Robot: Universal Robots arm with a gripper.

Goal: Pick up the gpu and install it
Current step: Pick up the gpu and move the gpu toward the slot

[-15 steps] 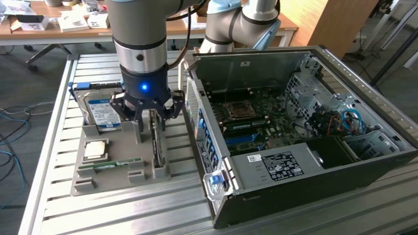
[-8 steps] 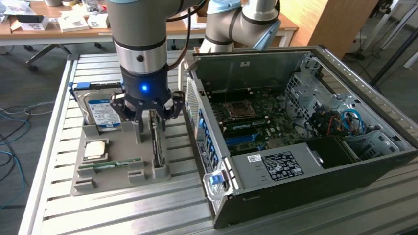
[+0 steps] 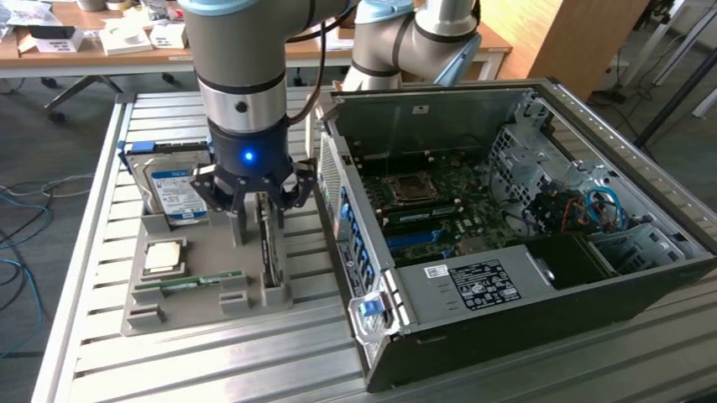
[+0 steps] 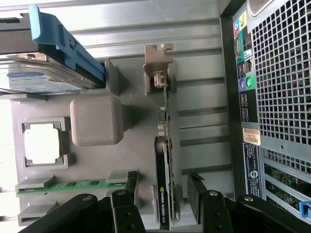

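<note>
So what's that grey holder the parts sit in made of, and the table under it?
The grey holder looks like matte plastic, possibly 3D-printed: one even dull grey, chunky rounded blocks. The table looks like bare aluminium: silvery grooved slats with a soft sheen, though another metal is possible.

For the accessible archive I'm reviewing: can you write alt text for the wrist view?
The open gripper straddles the gpu, which stands on edge in a slot of the grey parts holder, a gap showing on each side. The holder also carries a hard drive, a processor chip and a green memory stick; the computer case stands beside it.
</note>
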